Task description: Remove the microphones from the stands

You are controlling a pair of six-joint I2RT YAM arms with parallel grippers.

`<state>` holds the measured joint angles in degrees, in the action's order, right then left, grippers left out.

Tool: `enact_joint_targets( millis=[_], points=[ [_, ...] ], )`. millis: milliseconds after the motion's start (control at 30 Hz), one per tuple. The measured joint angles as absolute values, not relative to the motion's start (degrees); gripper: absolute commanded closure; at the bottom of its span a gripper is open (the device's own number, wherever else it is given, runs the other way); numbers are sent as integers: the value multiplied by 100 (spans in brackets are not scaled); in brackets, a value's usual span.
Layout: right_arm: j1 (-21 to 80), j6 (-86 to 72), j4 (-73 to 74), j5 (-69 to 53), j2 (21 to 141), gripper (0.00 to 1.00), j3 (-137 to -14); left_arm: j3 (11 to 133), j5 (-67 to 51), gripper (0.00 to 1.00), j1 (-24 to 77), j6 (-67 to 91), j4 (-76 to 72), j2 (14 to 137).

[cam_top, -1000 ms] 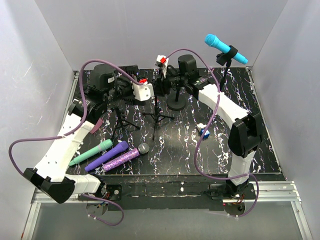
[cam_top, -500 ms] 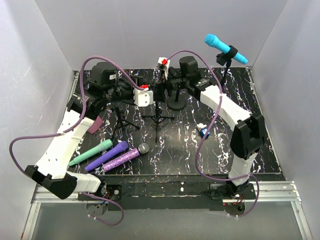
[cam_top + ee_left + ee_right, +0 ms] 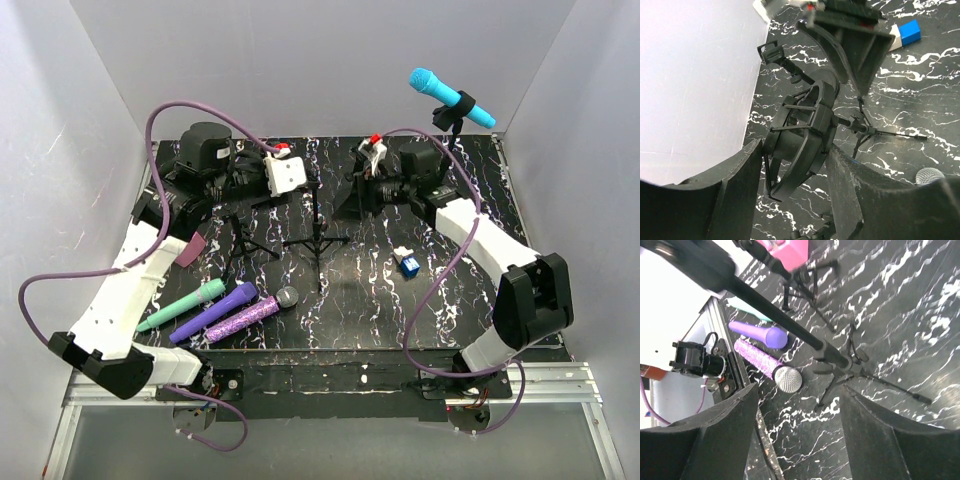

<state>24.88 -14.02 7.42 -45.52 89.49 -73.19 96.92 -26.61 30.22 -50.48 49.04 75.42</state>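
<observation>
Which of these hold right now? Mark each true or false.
The blue microphone sits clipped on its stand. True.
The glitter microphone lies flat on the table. True.
The right tool is shut on the blue microphone. False: it is open and well apart from it.
The blue box lies left of the tripod stand. False: it lies right of it in the top view.

We looked down on the whole table point(image 3: 360, 300) from above and behind the arm bases, while both wrist cameras sat well above the table, peering between the left fingers point(image 3: 735, 200) and the right fingers point(image 3: 715, 440) from opposite sides, all three views sharing the tripod point(image 3: 318, 240) and the silver mic head point(image 3: 288, 296).
</observation>
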Motion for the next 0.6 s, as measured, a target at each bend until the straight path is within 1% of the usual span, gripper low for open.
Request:
enact_joint_targets(
  millis=[100, 167, 600],
  points=[
    [2530, -1616, 755, -4508, 8982, 36, -6969, 9620, -2661, 65, 3059, -4831, 4790, 7485],
    [2556, -1695, 760, -4495, 9070, 37, -6875, 9598, -2657, 65, 3100, -4744, 4770, 7454],
    [2596, -2086, 565, -4552, 9815, 44, -6934, 9537, -2480, 66, 3210, -4335, 4648, 7393]
  ],
)
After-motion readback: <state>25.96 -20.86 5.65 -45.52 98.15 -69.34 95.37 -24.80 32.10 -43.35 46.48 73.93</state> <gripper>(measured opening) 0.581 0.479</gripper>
